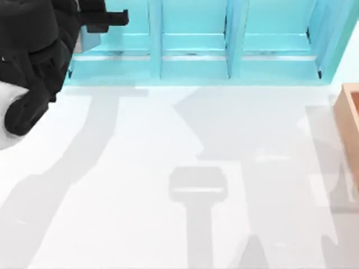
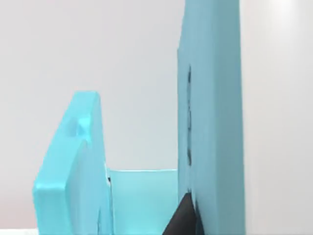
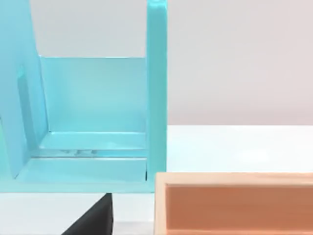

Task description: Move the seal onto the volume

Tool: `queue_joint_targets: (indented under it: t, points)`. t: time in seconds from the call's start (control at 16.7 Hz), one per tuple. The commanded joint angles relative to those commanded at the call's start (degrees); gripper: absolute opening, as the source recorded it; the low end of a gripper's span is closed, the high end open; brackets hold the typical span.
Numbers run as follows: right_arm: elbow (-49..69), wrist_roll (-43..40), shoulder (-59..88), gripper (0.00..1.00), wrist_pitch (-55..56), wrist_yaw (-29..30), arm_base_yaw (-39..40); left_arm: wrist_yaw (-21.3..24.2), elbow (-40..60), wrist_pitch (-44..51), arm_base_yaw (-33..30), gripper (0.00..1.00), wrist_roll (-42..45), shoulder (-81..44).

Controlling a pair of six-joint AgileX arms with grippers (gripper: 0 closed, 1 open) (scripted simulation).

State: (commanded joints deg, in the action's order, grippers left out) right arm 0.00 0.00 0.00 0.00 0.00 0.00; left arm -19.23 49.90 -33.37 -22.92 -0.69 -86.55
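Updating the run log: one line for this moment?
left arm: top-left, by teal compartment shelf unit | orange-brown wooden box: table's right edge

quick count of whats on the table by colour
teal: 1, the shelf unit along the far edge
orange-brown: 1, the wooden box at the right edge
black: 1, the left arm at far left
total: 3

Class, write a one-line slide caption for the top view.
Left arm at the table's far left before a teal shelf unit; orange-brown wooden box at the right edge.
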Motion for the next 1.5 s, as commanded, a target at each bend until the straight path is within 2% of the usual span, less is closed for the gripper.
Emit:
queue_joint_targets:
  t: [0.18,0.36,0.72,0.9,1.2,1.5]
  points:
    - [0.0,0.0,0.0,1.0,0.0,0.0,0.0,-2.12,-4.82,6.96,-2.04,0.0,-0.26,11.11]
    - [0.0,0.0,0.0,1.0,0.0,0.0,0.0,-3.42,-7.67,11.13,-3.31,0.0,-0.41,16.77]
    - [0.0,0.0,0.0,1.0,0.0,0.0,0.0,-3.57,-8.11,11.67,-3.21,0.0,-0.32,17.17]
    - [0.0,0.0,0.0,1.0,0.0,0.0,0.0,-4.85,-7.17,11.57,-4.57,0.0,-3.8,15.85]
    - [0.0,0.0,0.0,1.0,0.0,0.0,0.0,-11.06,-3.86,12.1,-10.07,0.0,-20.01,8.99]
    - [0.0,0.0,0.0,1.0,0.0,0.0,0.0,-20.24,0.55,13.7,-17.66,0.0,-45.03,-1.97]
